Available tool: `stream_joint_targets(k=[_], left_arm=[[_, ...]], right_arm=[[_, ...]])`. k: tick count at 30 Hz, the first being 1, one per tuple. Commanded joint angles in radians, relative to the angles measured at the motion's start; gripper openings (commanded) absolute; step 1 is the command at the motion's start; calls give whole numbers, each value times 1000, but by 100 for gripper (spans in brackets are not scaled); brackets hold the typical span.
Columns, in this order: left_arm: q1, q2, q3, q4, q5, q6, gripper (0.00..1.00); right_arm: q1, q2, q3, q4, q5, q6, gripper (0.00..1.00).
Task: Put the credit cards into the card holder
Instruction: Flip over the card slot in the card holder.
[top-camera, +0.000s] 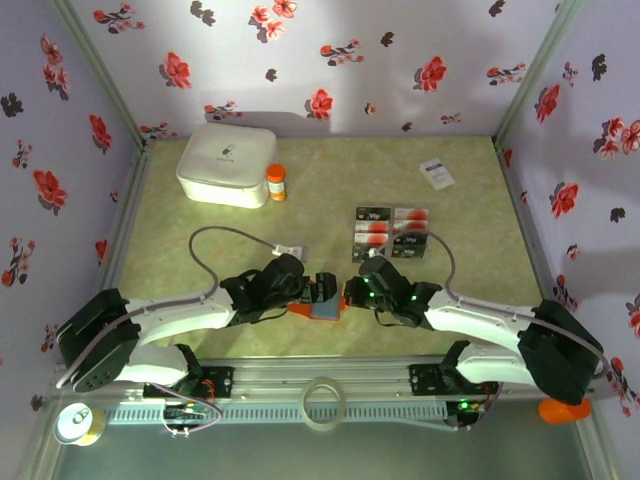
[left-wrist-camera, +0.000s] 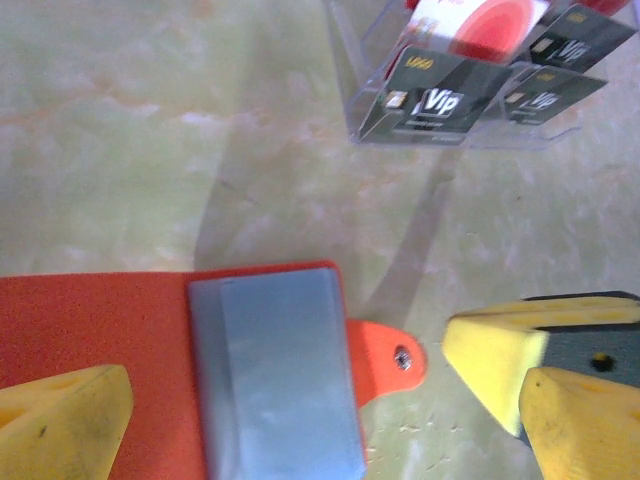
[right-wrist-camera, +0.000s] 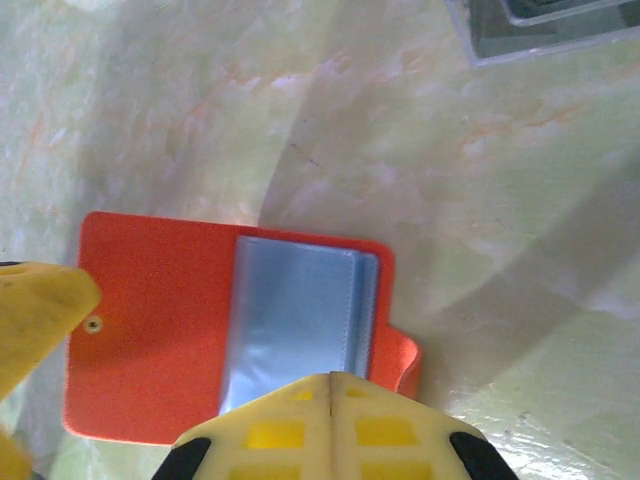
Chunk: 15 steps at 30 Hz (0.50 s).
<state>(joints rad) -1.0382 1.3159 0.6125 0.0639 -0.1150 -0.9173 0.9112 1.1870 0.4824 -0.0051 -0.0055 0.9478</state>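
Tabletop (top-camera: 330, 200) marbled green; walls (top-camera: 400, 40) floral.

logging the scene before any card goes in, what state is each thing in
card holder: open flat, grey-blue sleeves up, no card seen in them
credit cards: out of the holder, in a clear tray
left end effector: open, over the holder
right end effector: shut, tip at the holder's edge
white box: lid shut
bottle: upright, cap on
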Motion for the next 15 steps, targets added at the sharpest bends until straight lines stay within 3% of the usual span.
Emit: stream_joint_targets(k=[1, 8, 15], left_arm=[[-8, -20, -48, 26, -37, -41, 100], [-8, -11, -68, 27, -48, -35, 100], [-8, 34, -82, 36, -60, -4, 100]], right_arm=[[30, 16, 7, 39, -1, 25, 0], [51, 85, 8, 54, 41, 22, 0], [-2, 96, -19, 51, 68, 11, 0]])
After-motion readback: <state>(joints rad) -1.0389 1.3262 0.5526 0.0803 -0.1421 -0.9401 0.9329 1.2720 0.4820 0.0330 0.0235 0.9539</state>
